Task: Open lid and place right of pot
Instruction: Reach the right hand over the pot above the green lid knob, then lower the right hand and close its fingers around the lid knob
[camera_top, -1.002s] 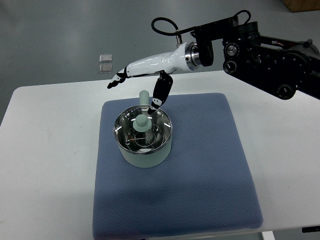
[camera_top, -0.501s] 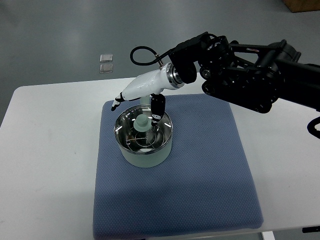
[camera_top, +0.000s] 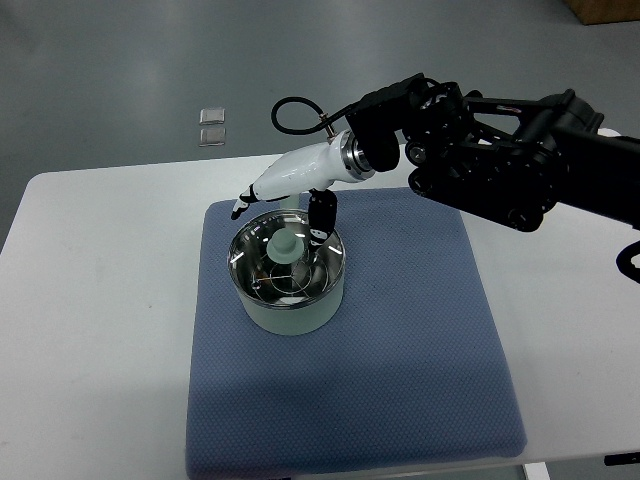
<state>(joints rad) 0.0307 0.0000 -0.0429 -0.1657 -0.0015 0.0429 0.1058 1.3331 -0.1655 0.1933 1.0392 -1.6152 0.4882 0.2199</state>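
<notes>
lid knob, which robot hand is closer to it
Right. The right robot hand hovers just behind the lid knob, fingers spread, not gripping it. The left arm is out of view.

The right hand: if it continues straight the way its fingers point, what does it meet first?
Probably the pot lid's knob: the right hand points down-left just above the pot, though height is unclear.

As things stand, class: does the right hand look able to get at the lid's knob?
Probably yes: the right hand hovers at the pot's far rim, and nothing covers the lid's knob.
</notes>
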